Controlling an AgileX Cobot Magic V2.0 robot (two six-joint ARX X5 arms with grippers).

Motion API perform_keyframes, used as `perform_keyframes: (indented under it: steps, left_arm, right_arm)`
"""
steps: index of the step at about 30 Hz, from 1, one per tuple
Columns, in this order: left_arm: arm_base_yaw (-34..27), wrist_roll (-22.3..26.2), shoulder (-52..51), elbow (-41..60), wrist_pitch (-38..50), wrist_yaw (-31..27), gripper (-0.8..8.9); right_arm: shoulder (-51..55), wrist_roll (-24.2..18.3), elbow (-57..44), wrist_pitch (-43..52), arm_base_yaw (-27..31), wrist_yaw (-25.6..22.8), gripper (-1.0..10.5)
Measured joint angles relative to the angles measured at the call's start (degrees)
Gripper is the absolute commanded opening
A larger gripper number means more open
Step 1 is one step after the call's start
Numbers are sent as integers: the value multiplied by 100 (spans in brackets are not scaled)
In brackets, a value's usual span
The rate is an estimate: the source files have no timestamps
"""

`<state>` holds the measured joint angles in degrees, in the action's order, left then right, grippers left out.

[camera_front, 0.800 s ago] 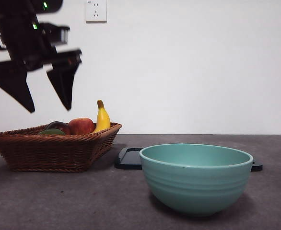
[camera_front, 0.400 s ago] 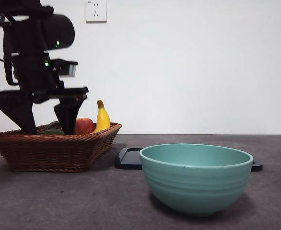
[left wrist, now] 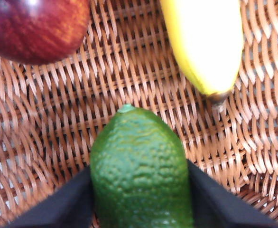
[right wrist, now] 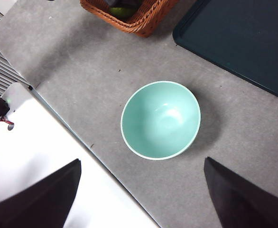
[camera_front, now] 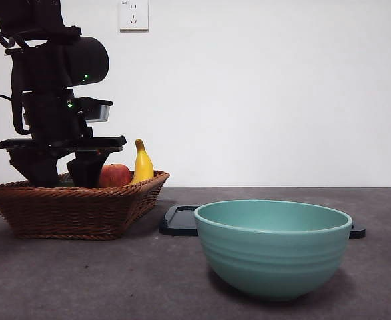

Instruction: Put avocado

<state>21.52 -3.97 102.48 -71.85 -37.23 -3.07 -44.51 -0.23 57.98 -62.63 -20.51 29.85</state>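
The avocado (left wrist: 141,166), dull green and bumpy, lies on the woven floor of the brown wicker basket (camera_front: 69,213). My left gripper (camera_front: 61,180) is lowered into the basket, open, with one black jaw close against each side of the avocado. In the front view the basket rim and the gripper hide the fruit. My right gripper (right wrist: 143,190) hangs open high above the table, off to the side of the teal bowl (right wrist: 160,118), holding nothing.
A red apple (camera_front: 115,175) and a yellow banana (camera_front: 142,167) share the basket with the avocado. The teal bowl (camera_front: 272,247) stands at the front right of the basket. A dark flat tray (camera_front: 179,220) lies behind the bowl.
The left arm has come down from above the basket until its jaws sit inside it, straddling the avocado. The bowl, tray and other fruit have not moved.
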Motion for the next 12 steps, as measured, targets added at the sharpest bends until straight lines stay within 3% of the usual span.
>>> perform_keyframes:
  steps: [12]
  left_arm:
    - [133,2,-533,-177,-153,59,118]
  right_arm:
    - [0,0,0,17,0,-4,416]
